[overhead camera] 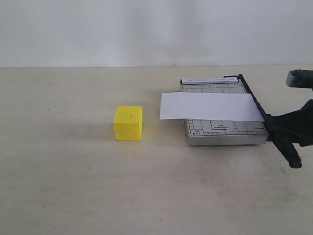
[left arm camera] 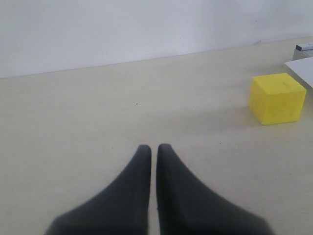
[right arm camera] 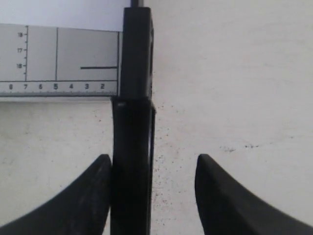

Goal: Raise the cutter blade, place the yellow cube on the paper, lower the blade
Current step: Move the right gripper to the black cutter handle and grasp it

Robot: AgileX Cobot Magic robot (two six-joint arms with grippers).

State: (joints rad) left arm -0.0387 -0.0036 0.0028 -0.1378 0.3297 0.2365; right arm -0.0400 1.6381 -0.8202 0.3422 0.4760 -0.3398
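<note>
The yellow cube (overhead camera: 128,123) (left arm camera: 276,98) stands on the table, left of the cutter. The white paper (overhead camera: 210,106) (left arm camera: 304,68) lies across the grey gridded cutter base (overhead camera: 222,129) (right arm camera: 58,58). The black cutter blade (overhead camera: 252,95) lies down along the base's right edge. Its thick handle (overhead camera: 294,157) (right arm camera: 132,147) sticks out past the front. My right gripper (overhead camera: 283,128) (right arm camera: 153,157) is part open above the handle, not yet touching it. My left gripper (left arm camera: 154,147) is shut on nothing, above bare table short of the cube, and is outside the exterior view.
A white wall runs along the back of the beige table (overhead camera: 73,186). Part of the right arm (overhead camera: 299,78) shows at the right edge, beside the cutter.
</note>
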